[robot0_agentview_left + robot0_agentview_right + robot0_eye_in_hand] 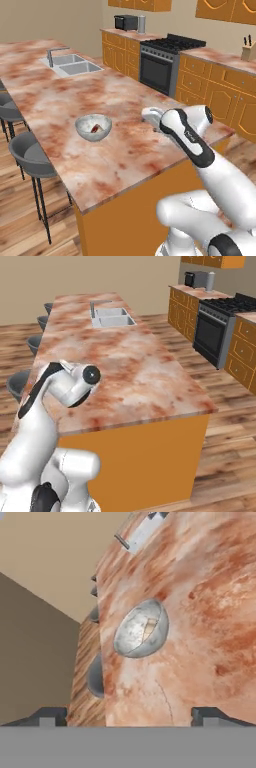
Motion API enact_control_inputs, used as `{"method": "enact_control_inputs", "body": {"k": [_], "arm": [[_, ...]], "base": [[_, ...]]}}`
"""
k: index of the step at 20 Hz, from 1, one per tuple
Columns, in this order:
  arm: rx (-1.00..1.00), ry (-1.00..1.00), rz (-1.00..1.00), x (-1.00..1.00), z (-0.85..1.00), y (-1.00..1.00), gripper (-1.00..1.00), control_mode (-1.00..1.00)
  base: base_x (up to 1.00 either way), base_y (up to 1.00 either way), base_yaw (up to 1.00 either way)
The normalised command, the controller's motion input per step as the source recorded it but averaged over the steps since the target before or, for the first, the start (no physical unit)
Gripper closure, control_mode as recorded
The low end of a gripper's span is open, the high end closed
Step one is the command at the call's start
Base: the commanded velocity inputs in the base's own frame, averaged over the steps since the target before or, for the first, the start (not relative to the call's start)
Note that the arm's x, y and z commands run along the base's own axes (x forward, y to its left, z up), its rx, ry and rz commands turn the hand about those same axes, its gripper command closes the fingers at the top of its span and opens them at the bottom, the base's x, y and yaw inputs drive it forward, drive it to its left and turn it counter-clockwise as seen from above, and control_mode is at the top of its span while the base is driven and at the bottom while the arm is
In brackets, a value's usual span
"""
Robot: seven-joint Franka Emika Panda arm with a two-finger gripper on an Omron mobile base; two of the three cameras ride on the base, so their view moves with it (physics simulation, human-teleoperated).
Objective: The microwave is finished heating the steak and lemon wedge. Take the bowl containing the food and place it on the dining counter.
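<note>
Bowl: I see the bowl (pixel 93 127) standing upright on the dining counter (pixel 60 107), near the edge that faces the stools; in my hand view the bowl (pixel 140 629) sits ahead of the claw, apart from both tips.
Contents: a red-brown bit I take for the steak (pixel 95 129) lies inside the bowl in the left base view; through the hand camera I make out a pale wedge-shaped piece (pixel 149 628) in there, too blurred for me to name.
Claw: the gripper (pixel 130 714) stands wide open with nothing between its jaws; its two dark tips rise far apart at the bottom of my hand view, with bare marble between them.
Arm: in the left base view the white arm (pixel 192 137) reaches over the near corner of the counter, with its hand end to the right of the bowl and not touching it.
Counter: reddish-brown and cream marble over an orange base, with a double sink (pixel 72 65) and tap set in toward its far end.
Stools: grey stools (pixel 32 155) stand along the left side of the island.
Background: a black oven range (pixel 162 65) sits among the orange cabinets against the far wall, and a dark appliance (pixel 126 22) rests on the worktop beyond it; a knife block (pixel 248 50) stands at the right edge.
</note>
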Motion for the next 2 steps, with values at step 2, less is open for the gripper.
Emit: {"method": "enact_control_inputs", "body": {"k": [2], "arm": [[0.00, -0.39, 0.16, -1.00, 1.00, -0.58, -1.00, -1.00]], "base": [[0.00, 0.00, 0.00]]}}
